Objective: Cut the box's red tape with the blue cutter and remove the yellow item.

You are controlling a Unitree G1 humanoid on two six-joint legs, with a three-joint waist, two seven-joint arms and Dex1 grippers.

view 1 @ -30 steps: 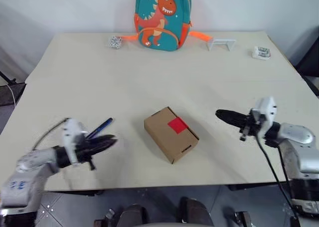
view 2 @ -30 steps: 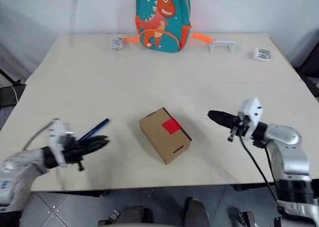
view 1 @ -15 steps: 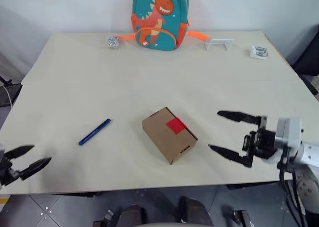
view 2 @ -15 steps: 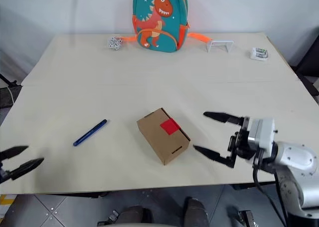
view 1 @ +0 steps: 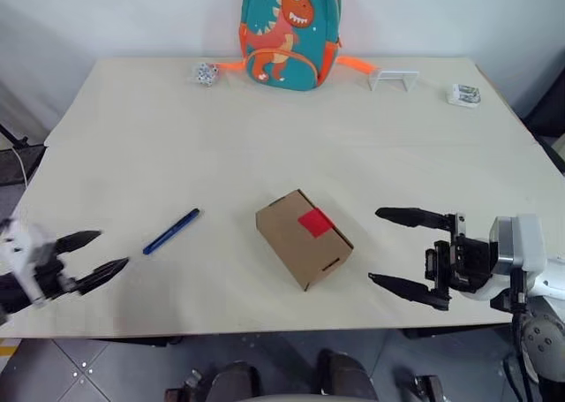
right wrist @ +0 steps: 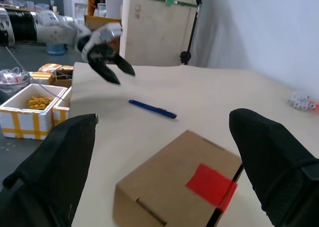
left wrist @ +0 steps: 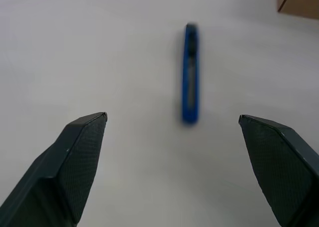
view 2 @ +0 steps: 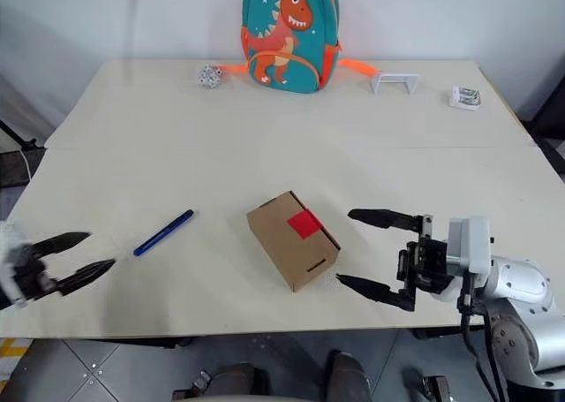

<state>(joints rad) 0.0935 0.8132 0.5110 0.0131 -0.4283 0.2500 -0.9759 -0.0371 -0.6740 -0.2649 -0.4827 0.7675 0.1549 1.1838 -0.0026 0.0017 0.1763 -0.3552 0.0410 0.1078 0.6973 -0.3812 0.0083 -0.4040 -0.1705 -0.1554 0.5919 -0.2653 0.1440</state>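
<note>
- Left gripper (view 1: 92, 256): positioned at the near left edge of the table (view 1: 265, 128), its 2 black fingers spread wide with nothing between them. It touches no object.
- Blue cutter (view 1: 171, 231): lies flat on the table, just ahead of the left gripper and toward the box, apart from the fingertips. In the left wrist view the blue cutter (left wrist: 190, 72) lies lengthwise ahead of the gap between the 2 fingers, beyond their tips.
- Right gripper (view 1: 388, 247): positioned above the near right part of the table, pointing toward the box. Its 2 fingers stand wide apart, 1 farther from the robot and 1 nearer; nothing is held.
- Box (view 1: 303, 237): rests on the table just beyond the right gripper's fingertips, between the 2 grippers and not touched by either. Flaps closed. A thin slot shows on the side facing the near edge.
- Red tape (view 1: 315, 223): a square patch on the top of the box, at the edge nearest the right gripper, intact as far as can be seen. In the right wrist view the red tape (right wrist: 210, 181) wraps over the near top edge of the box (right wrist: 169, 187).
- Yellow item: none identified on the table; contents of the closed box cannot be told.
- Far edge, well away from both grippers: a dinosaur backpack (view 1: 289, 33), a small patterned ball (view 1: 206, 72), a white wire stand (view 1: 393, 78) and a small packet (view 1: 463, 94).
</note>
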